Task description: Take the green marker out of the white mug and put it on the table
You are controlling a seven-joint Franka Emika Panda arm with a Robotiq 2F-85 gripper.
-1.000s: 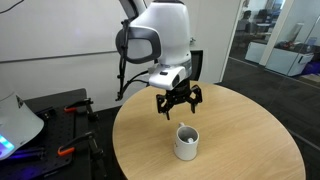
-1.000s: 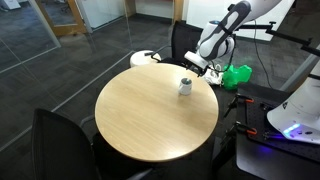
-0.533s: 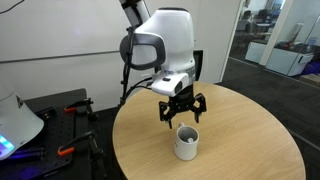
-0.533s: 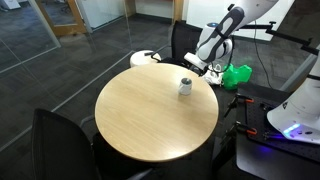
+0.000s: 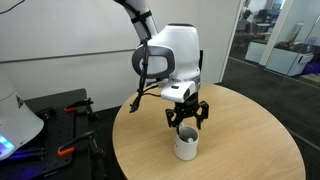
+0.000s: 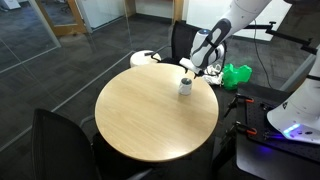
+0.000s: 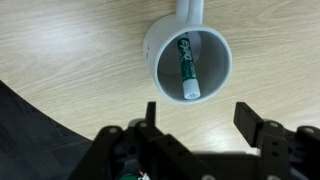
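Overhead, I held the claw spread wide and empty, just above the white mug, so its fingers could drop straight in. Just ahead of it the green marker leaned inside the mug, whitish end nearest the claw. Underneath, the bench carried the mug.
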